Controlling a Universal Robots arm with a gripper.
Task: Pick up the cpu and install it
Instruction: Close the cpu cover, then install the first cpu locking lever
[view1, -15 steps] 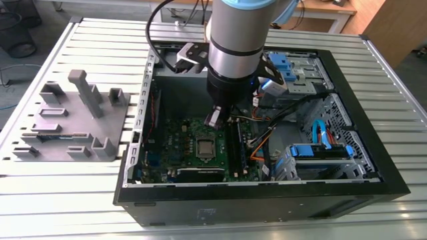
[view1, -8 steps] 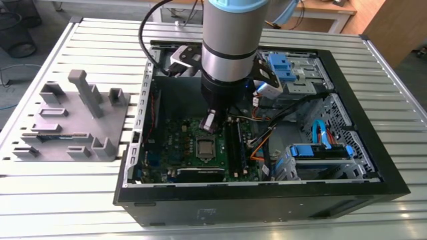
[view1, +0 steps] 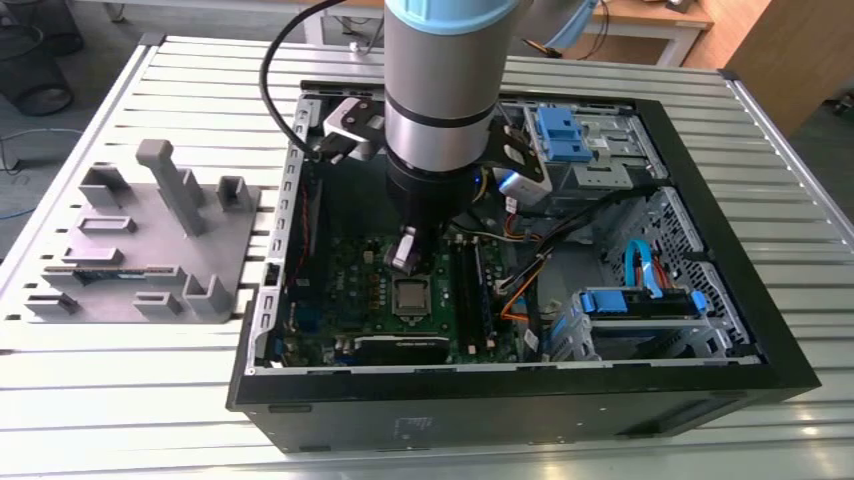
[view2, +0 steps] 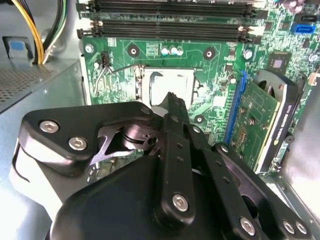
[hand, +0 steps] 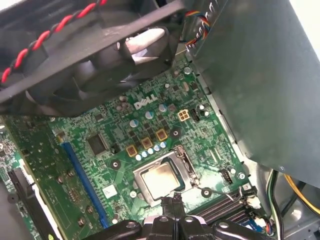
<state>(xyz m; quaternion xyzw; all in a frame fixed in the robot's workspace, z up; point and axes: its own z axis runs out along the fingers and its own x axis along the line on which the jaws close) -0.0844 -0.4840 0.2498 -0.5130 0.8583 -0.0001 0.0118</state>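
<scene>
Above the motherboard (hand: 75, 165), we are holding the gripper (hand: 171, 202) closed and empty over the seated cpu (hand: 161, 176).

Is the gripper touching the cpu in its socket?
Cannot tell. In the first wrist view the gripper tips end at the edge of the cpu; neither contact nor gap shows plainly. The second wrist view hides the meeting point.

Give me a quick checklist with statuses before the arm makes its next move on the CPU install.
1. cpu lying in the socket frame on the motherboard: ok.
2. gripper free of the cpu, holding nothing: ok.
3. Gripper over the socket area inside the computer case: ok.
4. Socket frame latched: cannot tell.
5. Yellow cables away from the socket: ok.
</scene>
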